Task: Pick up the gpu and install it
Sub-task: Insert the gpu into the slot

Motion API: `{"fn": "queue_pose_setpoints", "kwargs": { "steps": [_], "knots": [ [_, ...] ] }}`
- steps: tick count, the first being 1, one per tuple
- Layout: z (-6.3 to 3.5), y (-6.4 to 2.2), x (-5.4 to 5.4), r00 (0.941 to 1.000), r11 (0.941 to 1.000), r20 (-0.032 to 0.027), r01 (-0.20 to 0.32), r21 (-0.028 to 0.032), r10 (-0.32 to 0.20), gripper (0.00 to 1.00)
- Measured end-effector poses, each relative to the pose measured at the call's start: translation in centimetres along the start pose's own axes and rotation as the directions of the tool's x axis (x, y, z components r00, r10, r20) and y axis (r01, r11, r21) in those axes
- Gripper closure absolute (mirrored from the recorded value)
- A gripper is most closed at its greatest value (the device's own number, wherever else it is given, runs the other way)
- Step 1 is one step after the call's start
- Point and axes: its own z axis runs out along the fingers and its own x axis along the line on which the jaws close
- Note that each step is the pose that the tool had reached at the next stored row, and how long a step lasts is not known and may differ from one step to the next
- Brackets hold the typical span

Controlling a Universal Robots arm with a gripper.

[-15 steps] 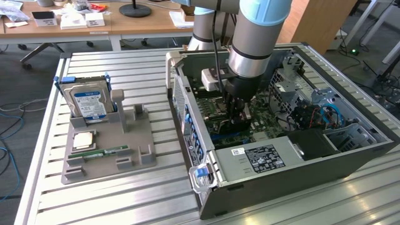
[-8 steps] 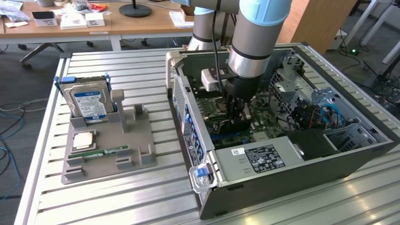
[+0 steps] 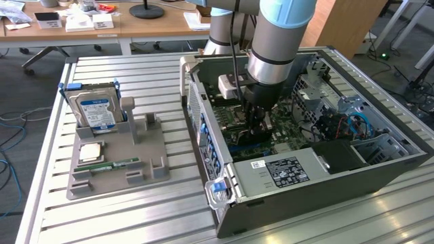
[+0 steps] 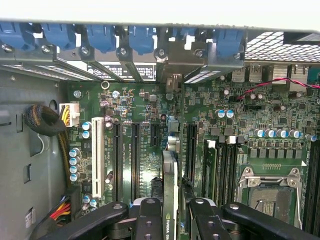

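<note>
in the exterior view, the arm is seen reaching down into an open computer case [image 3: 379,168] lying on its side on a slatted metal table [image 3: 135,213]. the gripper [image 3: 256,133] is lowered close over the green motherboard [image 3: 288,133], and between its dark fingers only a thin dark edge of the gpu [image 3: 255,126] can be made out. a grey power supply [image 3: 281,170] with a label is seen at the near end of the case. to the exterior view's left, a grey holder tray [image 3: 159,152] is set on the table, with a blue-labelled hard drive [image 3: 96,113] stood upright in it, a cpu [image 3: 91,151] lying flat, and a narrow memory stick [image 3: 117,164] beside that.

in the wrist view, the gpu [image 4: 170,195] is seen edge-on: a thin card with a pale grey side and a green-and-black strip (a small logo is printed low on it). it is clamped between the gripper [image 4: 171,220] fingers [image 4: 149,220], which are closed narrowly on it. the card is held upright over the motherboard [image 4: 150,115], among the long black expansion slots [image 4: 136,160]; whether it is seated cannot be told. a white slot [image 4: 98,157] and an empty cpu socket [image 4: 272,192] are also seen.
</note>
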Motion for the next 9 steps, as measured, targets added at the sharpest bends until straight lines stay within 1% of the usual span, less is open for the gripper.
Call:
{"fn": "queue_pose_setpoints", "kwargs": {
  "steps": [9],
  "knots": [
    [0.04,0.01,0.01,1.0000,1.0000,0.0002,0.000,0.0001,0.000,0.75]
  ]
}}
